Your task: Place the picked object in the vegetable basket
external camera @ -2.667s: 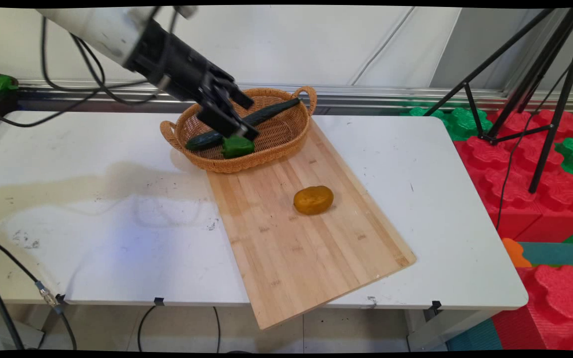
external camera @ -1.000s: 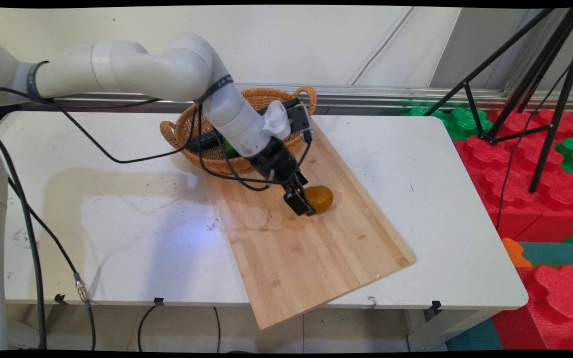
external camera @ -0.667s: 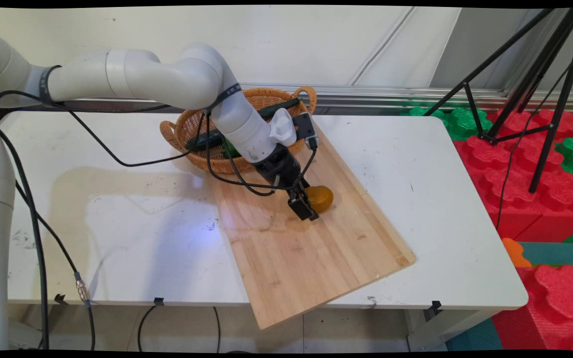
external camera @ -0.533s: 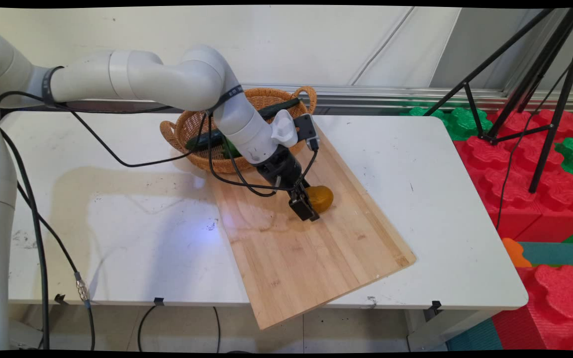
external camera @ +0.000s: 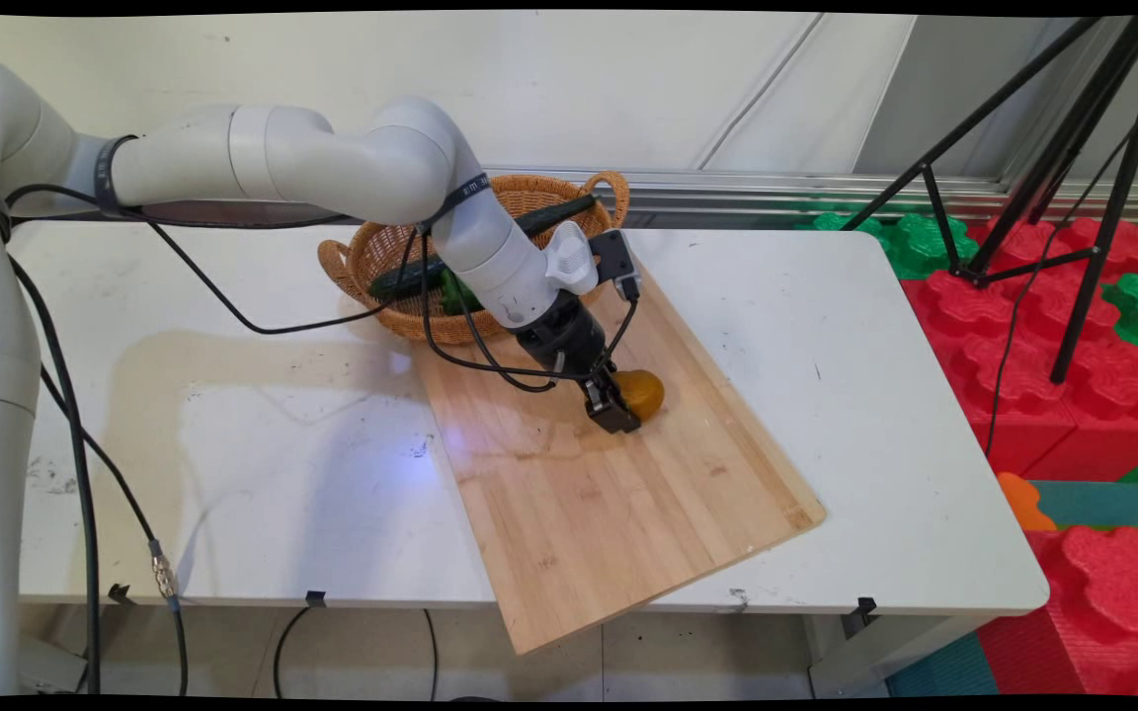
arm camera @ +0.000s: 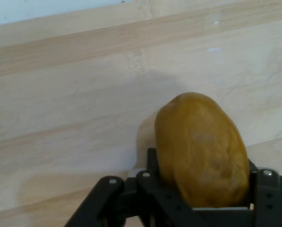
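The gripper is down on the wooden cutting board, pinching a brown potato across its middle. The potato looks firm, rounded and smooth, so likely light but prone to slip; the broad middle seems the best hold. At the back, a wicker basket holds a cucumber on the table.

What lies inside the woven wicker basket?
Inside the woven wicker basket lie a long dark green cucumber and a green pepper; the white arm covers the rest.
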